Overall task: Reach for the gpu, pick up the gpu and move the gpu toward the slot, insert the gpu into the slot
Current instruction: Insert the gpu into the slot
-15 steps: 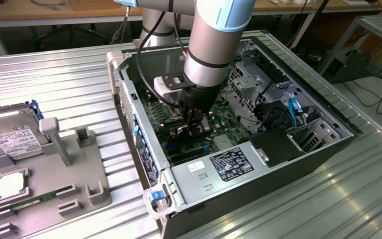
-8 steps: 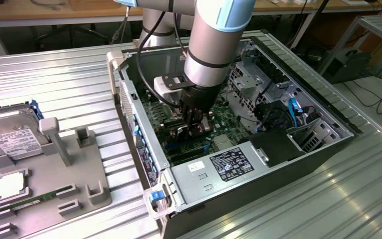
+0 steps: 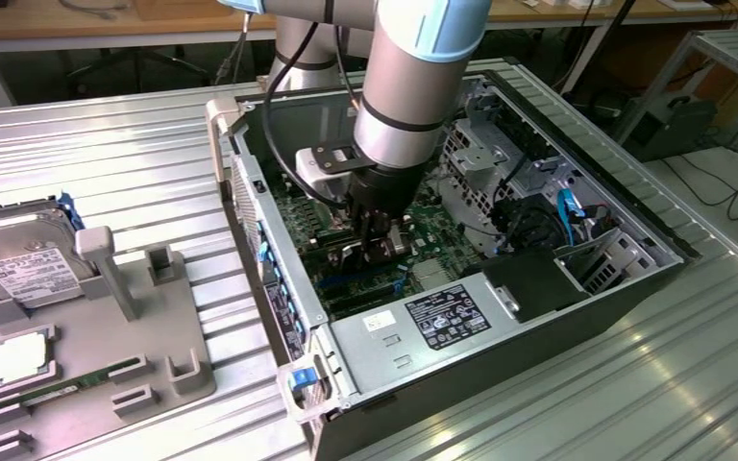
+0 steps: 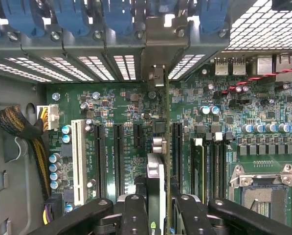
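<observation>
Looking into the open computer case (image 3: 343,360) in the exterior view, we find the arm (image 3: 407,86) reaching down from the upper centre of the frame, with the gripper (image 3: 380,252) low inside the case, just above the motherboard (image 3: 440,235). In the wrist view the gripper (image 4: 156,208) sits at the bottom centre, its black fingers (image 4: 135,215) closed on the gpu (image 4: 156,191), one on each side of the card. We see the gpu edge-on, as a thin upright card running from the bottom centre up toward the middle of the frame, with its silver bracket (image 4: 158,73) standing against the rear panel at upper centre. The card lies over the motherboard (image 4: 111,105) in line with the black expansion slots (image 4: 119,156); we cannot tell whether its edge is seated in a slot. 1 white slot (image 4: 78,161) stands at the left of the black ones, and the empty processor socket (image 4: 263,196) sits at lower right.

At the left of the exterior view, a grey fixture tray (image 3: 151,355) carries a hard drive (image 3: 16,264) with a white label and a green memory stick (image 3: 68,389).
</observation>
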Controlling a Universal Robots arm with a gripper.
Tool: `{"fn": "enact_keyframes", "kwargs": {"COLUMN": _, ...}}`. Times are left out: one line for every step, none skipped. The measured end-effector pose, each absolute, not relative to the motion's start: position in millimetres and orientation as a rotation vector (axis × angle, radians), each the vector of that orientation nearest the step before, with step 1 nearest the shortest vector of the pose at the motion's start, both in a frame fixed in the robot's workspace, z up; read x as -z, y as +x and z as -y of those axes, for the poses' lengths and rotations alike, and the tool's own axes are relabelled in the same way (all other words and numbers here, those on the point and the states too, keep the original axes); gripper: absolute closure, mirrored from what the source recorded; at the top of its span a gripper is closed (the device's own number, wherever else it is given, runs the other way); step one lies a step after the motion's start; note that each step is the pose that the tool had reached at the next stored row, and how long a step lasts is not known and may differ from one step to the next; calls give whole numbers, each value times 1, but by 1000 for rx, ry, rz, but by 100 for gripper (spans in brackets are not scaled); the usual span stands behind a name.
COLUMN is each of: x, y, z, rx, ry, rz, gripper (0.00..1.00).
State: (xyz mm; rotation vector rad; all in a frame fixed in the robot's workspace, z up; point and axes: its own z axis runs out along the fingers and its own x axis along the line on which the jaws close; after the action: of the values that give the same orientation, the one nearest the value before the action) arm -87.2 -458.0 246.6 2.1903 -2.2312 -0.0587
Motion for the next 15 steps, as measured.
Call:
{"fn": "enact_keyframes", "kwargs": {"x": -247, "y": -88, "z": 458, "rx": 59, "ry": 2190, "rz": 2231, "gripper": 73}}
{"fn": "enact_keyframes", "kwargs": {"x": -247, "y": -89, "z": 458, "rx": 59, "ry": 2189, "rz": 2231, "gripper": 73}}
{"fn": "enact_keyframes", "kwargs": {"x": -246, "y": -89, "z": 458, "rx": 59, "ry": 2190, "rz": 2231, "gripper": 73}}
{"fn": "enact_keyframes", "kwargs": {"x": -246, "y": -89, "z": 458, "rx": 59, "ry": 2190, "rz": 2231, "gripper": 73}}
{"fn": "enact_keyframes", "kwargs": {"x": -247, "y": -89, "z": 458, "rx": 59, "ry": 2190, "rz": 2231, "gripper": 73}}
{"fn": "enact_keyframes", "kwargs": {"x": -246, "y": -89, "z": 458, "rx": 59, "ry": 2190, "rz": 2231, "gripper": 73}}
{"fn": "enact_keyframes", "kwargs": {"x": -247, "y": -89, "z": 458, "rx": 59, "ry": 2190, "rz": 2231, "gripper": 73}}
{"fn": "enact_keyframes", "kwargs": {"x": -247, "y": -89, "z": 458, "rx": 59, "ry": 2190, "rz": 2231, "gripper": 73}}
{"fn": "enact_keyframes", "kwargs": {"x": -246, "y": -89, "z": 458, "rx": 59, "ry": 2190, "rz": 2231, "gripper": 73}}
{"fn": "enact_keyframes", "kwargs": {"x": -245, "y": -89, "z": 458, "rx": 59, "ry": 2189, "rz": 2231, "gripper": 73}}
{"fn": "enact_keyframes", "kwargs": {"x": -244, "y": -89, "z": 458, "rx": 59, "ry": 2189, "rz": 2231, "gripper": 73}}
{"fn": "enact_keyframes", "kwargs": {"x": -244, "y": -89, "z": 458, "rx": 59, "ry": 2189, "rz": 2231, "gripper": 73}}
{"fn": "enact_keyframes", "kwargs": {"x": -243, "y": -89, "z": 458, "rx": 59, "ry": 2189, "rz": 2231, "gripper": 73}}
{"fn": "enact_keyframes", "kwargs": {"x": -241, "y": -89, "z": 458, "rx": 59, "ry": 2190, "rz": 2231, "gripper": 73}}
{"fn": "enact_keyframes", "kwargs": {"x": -240, "y": -89, "z": 458, "rx": 59, "ry": 2190, "rz": 2231, "gripper": 73}}
